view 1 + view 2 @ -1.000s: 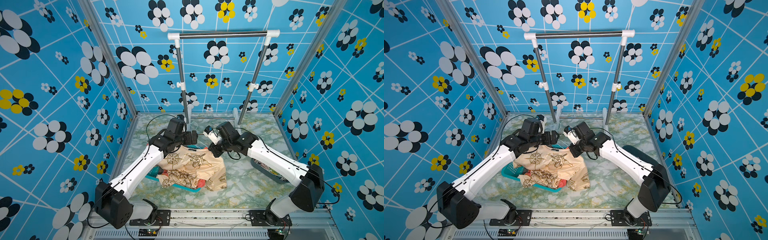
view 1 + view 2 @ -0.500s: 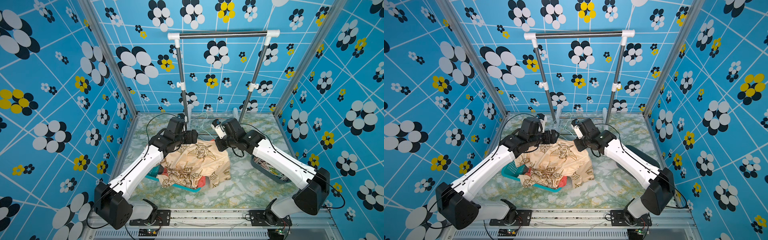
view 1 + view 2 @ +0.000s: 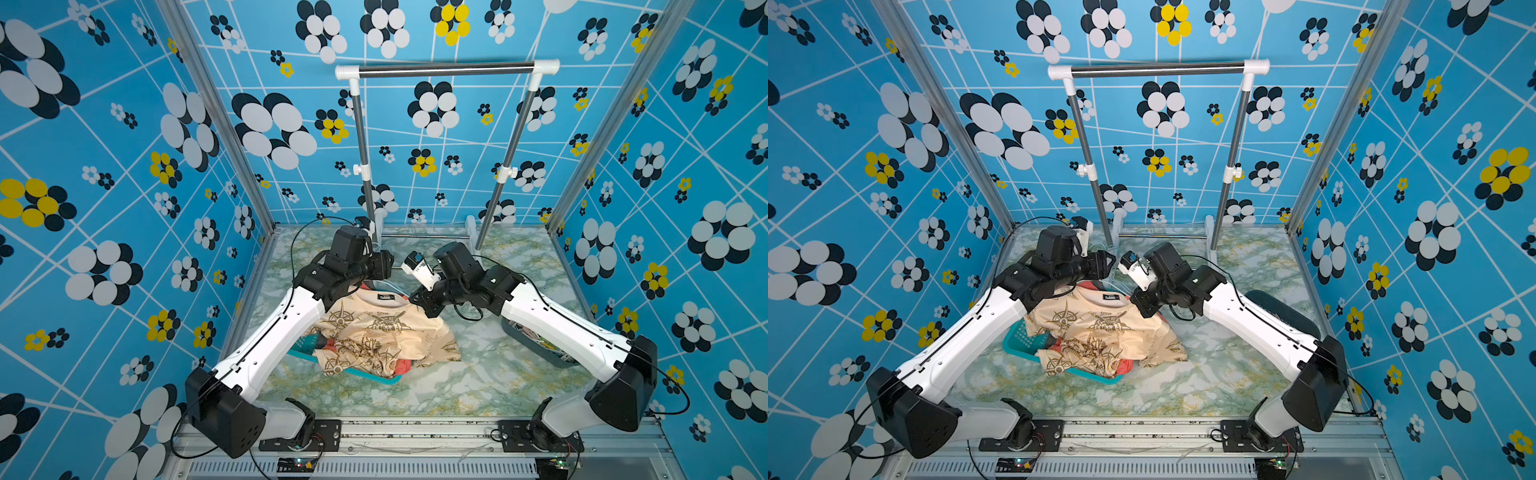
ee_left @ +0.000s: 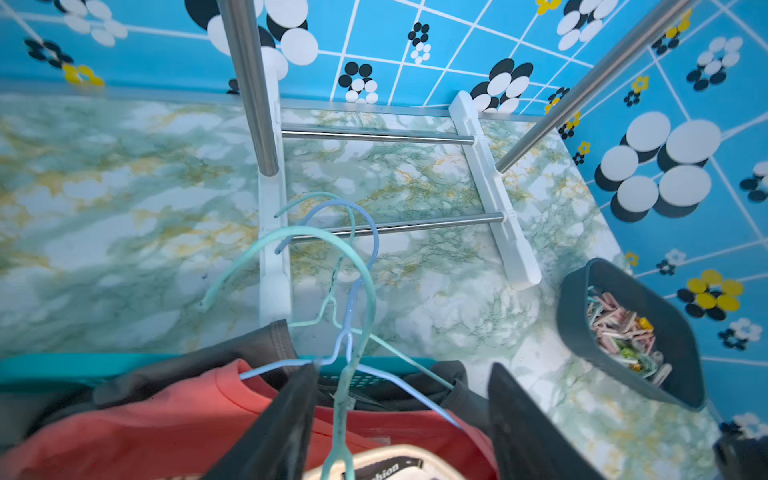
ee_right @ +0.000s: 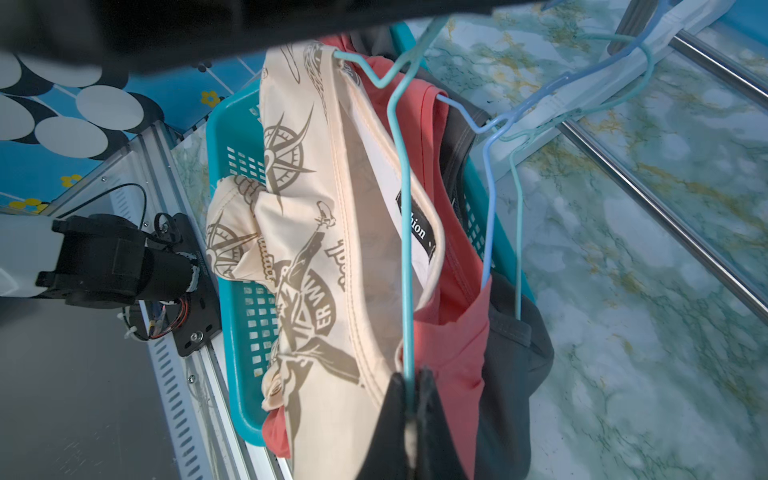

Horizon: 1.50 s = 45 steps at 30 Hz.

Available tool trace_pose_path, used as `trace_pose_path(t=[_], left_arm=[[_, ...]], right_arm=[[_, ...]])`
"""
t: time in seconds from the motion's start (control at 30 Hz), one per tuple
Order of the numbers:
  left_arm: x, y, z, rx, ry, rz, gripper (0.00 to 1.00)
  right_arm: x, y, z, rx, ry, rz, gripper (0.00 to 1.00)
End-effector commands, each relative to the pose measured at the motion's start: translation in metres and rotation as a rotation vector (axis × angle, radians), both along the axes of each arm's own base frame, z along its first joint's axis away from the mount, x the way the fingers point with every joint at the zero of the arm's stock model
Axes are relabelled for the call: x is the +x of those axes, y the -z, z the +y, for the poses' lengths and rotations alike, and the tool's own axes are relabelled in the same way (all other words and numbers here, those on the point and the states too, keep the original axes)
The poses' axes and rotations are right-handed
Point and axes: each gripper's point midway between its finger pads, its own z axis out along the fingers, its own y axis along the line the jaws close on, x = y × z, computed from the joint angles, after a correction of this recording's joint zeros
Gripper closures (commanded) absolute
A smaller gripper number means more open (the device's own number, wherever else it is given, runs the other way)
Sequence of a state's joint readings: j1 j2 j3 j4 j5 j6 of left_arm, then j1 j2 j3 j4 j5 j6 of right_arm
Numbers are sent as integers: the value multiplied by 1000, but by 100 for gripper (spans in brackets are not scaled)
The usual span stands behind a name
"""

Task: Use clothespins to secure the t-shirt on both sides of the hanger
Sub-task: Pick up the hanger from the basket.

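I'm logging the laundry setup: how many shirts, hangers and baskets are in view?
Shirts: 3 – cream shirt, coral shirt, dark grey shirt
Hangers: 3 – teal hanger, blue hanger, mint hanger
Baskets: 2 – teal basket, dark grey basket
Total: 8

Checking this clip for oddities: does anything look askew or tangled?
Yes. The cream shirt lies crumpled, spilling from the basket onto the table, one sleeve bunched. Three hanger hooks overlap and may snag.
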<state>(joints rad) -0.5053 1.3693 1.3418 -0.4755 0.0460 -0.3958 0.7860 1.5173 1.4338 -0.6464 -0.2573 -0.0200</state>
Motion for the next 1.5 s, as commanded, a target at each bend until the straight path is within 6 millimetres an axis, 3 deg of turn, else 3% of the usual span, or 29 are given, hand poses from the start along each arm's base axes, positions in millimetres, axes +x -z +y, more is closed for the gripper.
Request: trace_pose_path(t=[0.0,0.13,0.3,0.33,0.37,0.4,0.47,0.63,0.77,0.9,1.17,1.2,1.3,1.4,1.47], left_arm=[[6,-6,-7,6,21,-8,72],[9,-10,-10,-13,21,-13,78],[9,-1,-6,18,6,13,71],[9,1,-4,30,-1,18,64],[8,3,-1,42,-9,25,49],[7,3,2,53,-21,24,40],[5,0,10,69,-46,14,32],[0,-15,33,113,-120,-40,23],[-2,-19,40,117,-141,-51,19],[-2,-21,47,114,-179,-55,1],[-3,-17,49,85,-197,-68,1],[-3,-14,47,84,-188,-61,5],[0,-6,39,60,-164,-38,32],[3,-1,30,22,-143,-31,51],[5,1,23,-3,-122,-22,58]], right_arm=[[-7,-31,8,87,-44,-42,100],[-4,-29,6,77,-19,-40,100],[-2,-35,7,98,-12,-55,100],[-2,-37,7,100,-13,-59,100],[0,-38,7,101,-10,-63,100],[0,-38,7,96,-11,-67,100],[1,-38,6,88,-8,-73,100],[2,-37,3,75,2,-82,100],[3,-37,2,73,9,-88,100],[5,-36,0,63,21,-92,100],[2,-40,0,78,12,-91,100],[0,-42,1,87,5,-92,100],[-3,-46,1,101,-10,-92,100],[-4,-45,1,102,-10,-88,100],[-5,-45,2,104,-10,-82,100]])
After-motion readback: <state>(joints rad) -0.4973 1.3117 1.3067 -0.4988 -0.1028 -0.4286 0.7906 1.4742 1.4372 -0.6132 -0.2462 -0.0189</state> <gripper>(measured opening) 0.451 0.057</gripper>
